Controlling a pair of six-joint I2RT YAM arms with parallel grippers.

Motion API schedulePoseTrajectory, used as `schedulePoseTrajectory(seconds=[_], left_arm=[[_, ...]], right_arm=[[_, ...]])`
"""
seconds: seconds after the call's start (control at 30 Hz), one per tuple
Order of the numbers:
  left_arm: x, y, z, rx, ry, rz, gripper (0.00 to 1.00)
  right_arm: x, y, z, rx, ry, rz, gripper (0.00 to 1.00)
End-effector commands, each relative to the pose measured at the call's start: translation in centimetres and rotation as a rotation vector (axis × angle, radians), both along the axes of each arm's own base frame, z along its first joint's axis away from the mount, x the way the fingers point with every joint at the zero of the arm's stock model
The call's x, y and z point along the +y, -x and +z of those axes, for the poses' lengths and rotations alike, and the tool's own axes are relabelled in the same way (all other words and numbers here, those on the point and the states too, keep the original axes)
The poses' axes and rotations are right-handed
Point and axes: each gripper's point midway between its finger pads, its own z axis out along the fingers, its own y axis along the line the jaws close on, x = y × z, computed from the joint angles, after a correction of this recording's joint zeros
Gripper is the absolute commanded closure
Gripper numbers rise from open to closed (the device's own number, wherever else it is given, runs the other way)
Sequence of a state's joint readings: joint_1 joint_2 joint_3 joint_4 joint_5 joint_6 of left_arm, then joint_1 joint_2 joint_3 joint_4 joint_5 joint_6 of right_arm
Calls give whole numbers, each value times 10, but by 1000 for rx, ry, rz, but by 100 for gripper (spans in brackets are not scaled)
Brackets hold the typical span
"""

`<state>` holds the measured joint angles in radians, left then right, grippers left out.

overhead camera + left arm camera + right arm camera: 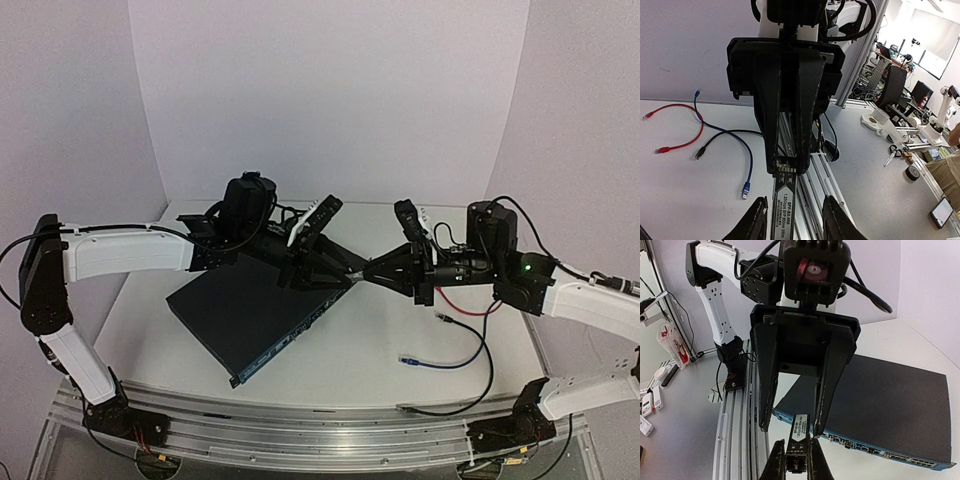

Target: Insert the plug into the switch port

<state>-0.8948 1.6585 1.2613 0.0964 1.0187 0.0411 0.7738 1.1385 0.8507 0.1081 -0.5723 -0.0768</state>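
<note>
The right gripper (797, 446) is pinching the plug (800, 426) tightly at its tips. Just ahead, the left gripper (794, 202) is straddling the plug's free end, partly open and not yet gripping. Beyond and below both, the switch (890, 405) is lying flat; I judge insertion is not yet begun.

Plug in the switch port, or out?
Out. The right gripper holds the plug in the air, clear of the switch and its sockets.

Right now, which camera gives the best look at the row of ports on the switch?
The right wrist view: the switch lies close, its port row facing the camera. The top view shows the whole box, but the ports only as a thin edge. The left wrist view misses the switch entirely.
</note>
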Motion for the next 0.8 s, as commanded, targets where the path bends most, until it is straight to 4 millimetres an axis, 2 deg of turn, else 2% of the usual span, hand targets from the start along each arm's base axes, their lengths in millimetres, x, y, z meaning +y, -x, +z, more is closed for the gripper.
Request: schedulePoseTrajectory(seconds=[0.0,0.13,0.2,0.4,0.63,0.67,0.73,0.77], left_arm=[[1,1,15,-34,54,-9,67],[3,2,13,-43,46,-12,70],[3,1,12,-47,39,-3,60],[-1,-7,1,-48,3,36,57],[-2,-6,4,-49,17,16,76],[-2,-6,5,-48,19,17,80],[-2,-6,7,-50,26,17,95],[-1,-6,8,-54,29,19,99]], right_arm=[[-3,0,16,-42,-49,-16,100],[-5,-1,19,-46,-55,-29,100],[-5,-1,19,-49,-57,-37,100],[-5,2,25,-52,-76,-21,100],[-5,1,23,-44,-72,-24,100],[-5,2,23,-46,-73,-25,100],[-6,1,23,-46,-73,-28,100],[-6,1,22,-44,-72,-32,100]])
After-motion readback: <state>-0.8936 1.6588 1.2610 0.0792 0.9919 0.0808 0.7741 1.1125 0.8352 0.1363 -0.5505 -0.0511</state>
